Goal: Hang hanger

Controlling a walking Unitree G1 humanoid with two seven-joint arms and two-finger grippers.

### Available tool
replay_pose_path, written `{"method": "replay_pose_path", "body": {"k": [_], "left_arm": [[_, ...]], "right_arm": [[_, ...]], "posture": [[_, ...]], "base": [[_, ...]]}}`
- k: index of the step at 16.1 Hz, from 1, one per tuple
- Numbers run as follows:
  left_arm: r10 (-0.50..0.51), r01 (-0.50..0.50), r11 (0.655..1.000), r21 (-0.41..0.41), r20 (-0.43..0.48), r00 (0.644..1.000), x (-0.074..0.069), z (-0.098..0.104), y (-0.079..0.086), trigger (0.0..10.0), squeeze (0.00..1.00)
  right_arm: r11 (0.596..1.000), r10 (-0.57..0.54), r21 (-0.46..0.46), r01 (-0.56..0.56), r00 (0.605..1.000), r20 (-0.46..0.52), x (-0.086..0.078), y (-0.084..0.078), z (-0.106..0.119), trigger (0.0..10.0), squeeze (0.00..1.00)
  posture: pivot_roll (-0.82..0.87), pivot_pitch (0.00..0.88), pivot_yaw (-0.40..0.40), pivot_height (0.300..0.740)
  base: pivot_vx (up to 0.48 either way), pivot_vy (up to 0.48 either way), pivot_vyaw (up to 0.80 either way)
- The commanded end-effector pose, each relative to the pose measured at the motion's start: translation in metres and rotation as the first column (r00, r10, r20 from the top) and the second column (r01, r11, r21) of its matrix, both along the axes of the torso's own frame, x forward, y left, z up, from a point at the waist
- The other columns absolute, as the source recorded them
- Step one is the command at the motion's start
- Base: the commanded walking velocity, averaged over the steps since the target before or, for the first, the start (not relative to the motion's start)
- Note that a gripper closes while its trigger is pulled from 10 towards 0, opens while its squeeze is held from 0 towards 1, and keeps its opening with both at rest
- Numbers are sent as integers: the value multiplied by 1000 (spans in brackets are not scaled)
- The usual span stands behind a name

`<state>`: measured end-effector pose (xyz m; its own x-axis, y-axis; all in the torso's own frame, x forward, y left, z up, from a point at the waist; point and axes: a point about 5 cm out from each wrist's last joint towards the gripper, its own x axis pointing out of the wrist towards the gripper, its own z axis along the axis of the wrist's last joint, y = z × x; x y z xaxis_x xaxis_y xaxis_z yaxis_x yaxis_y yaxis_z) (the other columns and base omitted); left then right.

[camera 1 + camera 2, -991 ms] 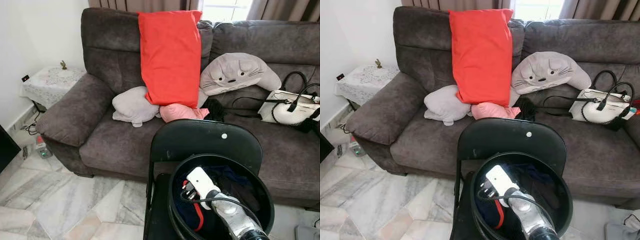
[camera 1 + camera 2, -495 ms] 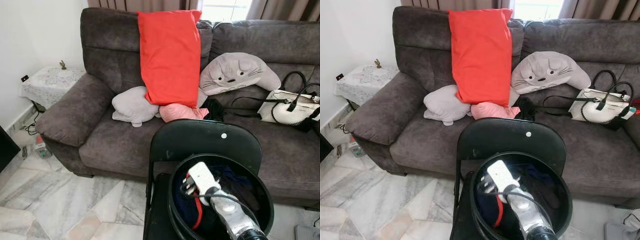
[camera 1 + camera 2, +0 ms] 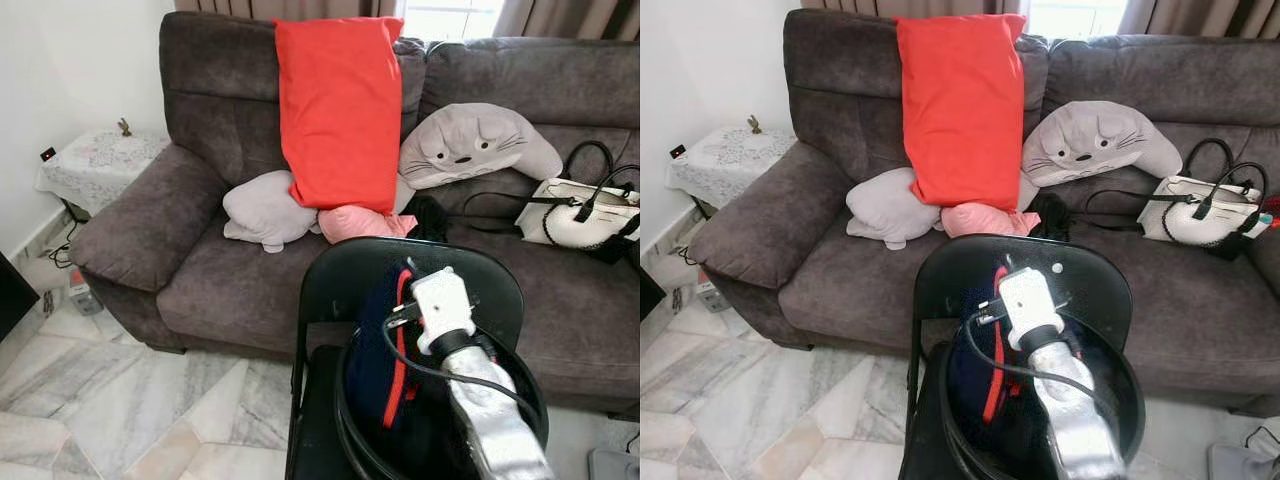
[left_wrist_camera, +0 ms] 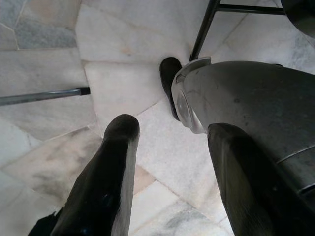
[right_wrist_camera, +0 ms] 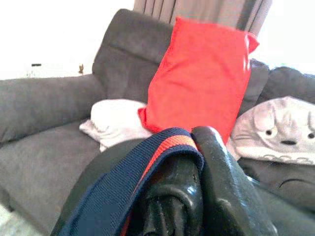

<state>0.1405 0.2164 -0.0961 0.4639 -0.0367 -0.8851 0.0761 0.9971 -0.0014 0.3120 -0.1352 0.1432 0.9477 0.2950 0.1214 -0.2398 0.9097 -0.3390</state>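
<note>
At the far left a small table (image 3: 95, 165) stood against the wall beside the sofa (image 3: 190, 260), which carried a red pillow (image 3: 340, 105), a grey cushion (image 3: 265, 210), a cat-faced cushion (image 3: 475, 145) and, at the right end, a handbag (image 3: 580, 210). The left gripper (image 4: 167, 182) hung idle over the marble floor (image 4: 123, 93), its fingers (image 4: 106, 182) spread wide and holding nothing. Before the sofa a black chair (image 3: 400, 275) held a black basket (image 3: 510, 380), and above it the right gripper (image 5: 189, 196) had its fingers closed on a navy garment (image 3: 385, 350) with a red stripe, lifted partly out of the basket. The step in hand looked like pulling laundry from the basket, ahead of any hanging. No hanger could be made out; whether one lay inside the garment or deeper in the basket I could not tell. The next move would call for raising the cloth clear of the rim and finding a hanger or rail. The rest of the basket's contents lay hidden behind the arm and garment.
</note>
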Motion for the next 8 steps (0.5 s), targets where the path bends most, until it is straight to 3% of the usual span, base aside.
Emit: {"method": "replay_pose_path", "body": {"k": [1,4,8], "left_arm": [[-13,13,1000,11,-18,1000,-4,-1,2,10000,0],[-10,11,1000,10,-18,1000,-4,-1,1,10000,0],[-10,10,1000,8,-14,1000,-1,-1,0,10000,0]], "right_arm": [[1000,16,5,-16,1000,15,-5,3,8,0,0],[1000,5,-27,-4,1000,22,-25,-4,25,0,0],[996,-79,-32,86,980,181,-23,-22,93,0,0]], "posture": [[-13,26,20,740],[-37,27,16,740],[-65,22,17,740]], "base": [[0,0,0],[0,0,0],[0,0,0]]}}
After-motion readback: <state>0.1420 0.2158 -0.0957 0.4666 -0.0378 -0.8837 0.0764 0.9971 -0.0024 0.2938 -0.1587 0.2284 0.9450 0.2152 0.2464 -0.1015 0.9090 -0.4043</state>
